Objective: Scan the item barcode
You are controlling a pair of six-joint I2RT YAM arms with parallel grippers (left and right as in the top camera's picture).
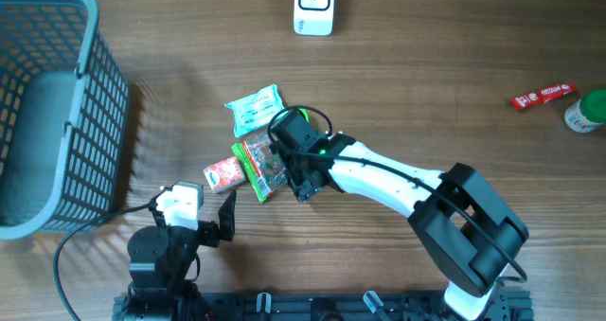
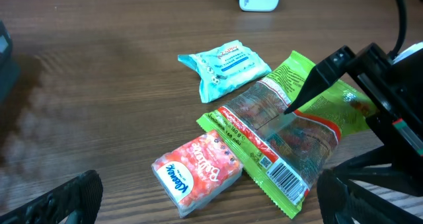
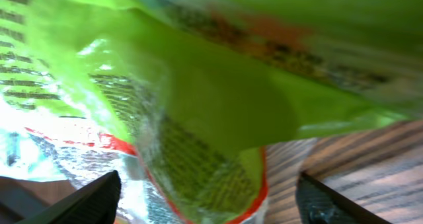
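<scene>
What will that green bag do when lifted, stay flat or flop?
Probably flop: the green bag is thin, crinkled film, creased at its top. It looks light, with loose contents behind a clear window. Its glossy surface may be slippery, so a push might slide it.

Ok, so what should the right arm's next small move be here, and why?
Probably close the right gripper on the green packet. In the right wrist view its fingers stand apart with the packet filling the space between them, and the packet lies on the table with its barcode facing up. It looks not yet gripped, so it cannot be lifted to scan.
</scene>
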